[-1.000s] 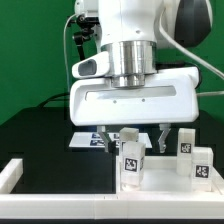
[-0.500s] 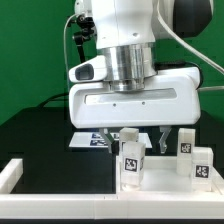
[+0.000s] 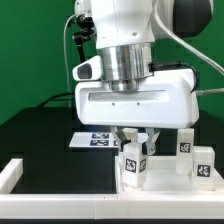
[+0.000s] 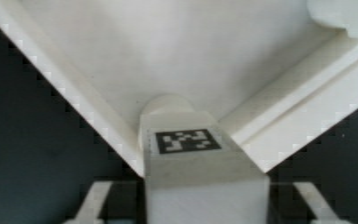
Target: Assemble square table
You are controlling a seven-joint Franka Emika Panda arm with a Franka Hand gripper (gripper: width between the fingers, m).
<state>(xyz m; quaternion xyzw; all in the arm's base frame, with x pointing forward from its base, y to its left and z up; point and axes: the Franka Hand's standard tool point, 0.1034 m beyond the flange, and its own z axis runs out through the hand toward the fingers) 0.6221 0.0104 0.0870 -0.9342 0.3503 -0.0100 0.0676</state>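
My gripper hangs low over a white leg that stands upright with a square tag on its front. In the wrist view this leg fills the gap between my fingers. The jaws have closed on it and grip it. Beyond the leg lies the white square slab, one rimmed corner pointing at the leg. Two more tagged legs stand at the exterior view's right. A fourth leg shows behind the gripped one.
The marker board lies flat on the black table behind my gripper. Long white bars edge the workspace along the front and at the exterior view's left. A green wall stands behind.
My gripper has turned slightly in place. Its fingers now sit closer in around the front leg. The front leg has turned slightly.
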